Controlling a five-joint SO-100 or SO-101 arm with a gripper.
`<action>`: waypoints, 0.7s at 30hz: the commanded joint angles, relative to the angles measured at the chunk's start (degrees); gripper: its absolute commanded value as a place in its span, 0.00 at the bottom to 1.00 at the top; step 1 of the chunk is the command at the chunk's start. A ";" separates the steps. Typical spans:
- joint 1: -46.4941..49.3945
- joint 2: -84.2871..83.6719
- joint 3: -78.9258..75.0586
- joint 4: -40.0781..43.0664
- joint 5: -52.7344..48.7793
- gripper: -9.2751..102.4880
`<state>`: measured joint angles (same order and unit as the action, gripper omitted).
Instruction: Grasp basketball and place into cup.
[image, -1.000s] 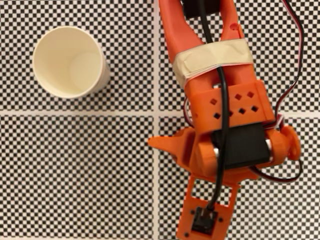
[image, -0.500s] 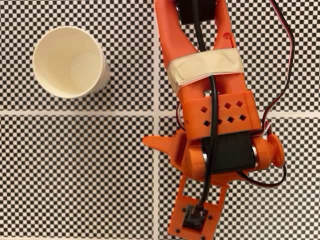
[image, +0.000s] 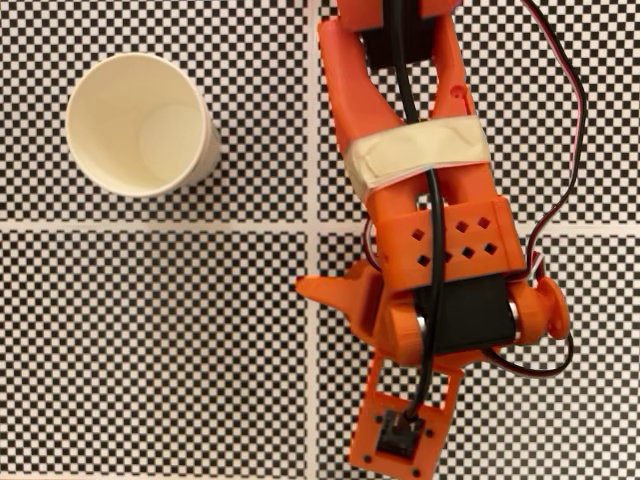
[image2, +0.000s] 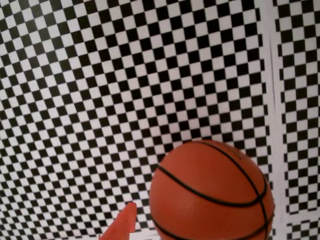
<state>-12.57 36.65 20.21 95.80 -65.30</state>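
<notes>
1. Your small dark-orange basketball with thin black seams (image2: 211, 192) lies on the black-and-white checkered mat (image2: 125, 90), low in the wrist view; one bright-orange plastic fingertip (image2: 122, 225) pokes up just beside its left flank.
2. You cannot tell whether the orange two-finger gripper (image2: 131, 209) is apart or closed; check before descending, or a tip may nudge the ball rolling.
3. In the fixed view the off-white paper cup (image: 140, 125) stands well apart at upper left; a shallow pinch could drop the ball in transit.
</notes>
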 joint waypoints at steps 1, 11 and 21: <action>-0.18 0.09 -3.60 0.26 0.62 0.62; -0.44 -0.53 -5.01 2.99 1.67 0.59; -0.62 -1.23 -5.19 3.08 2.55 0.56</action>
<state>-13.01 34.54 17.14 98.44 -63.28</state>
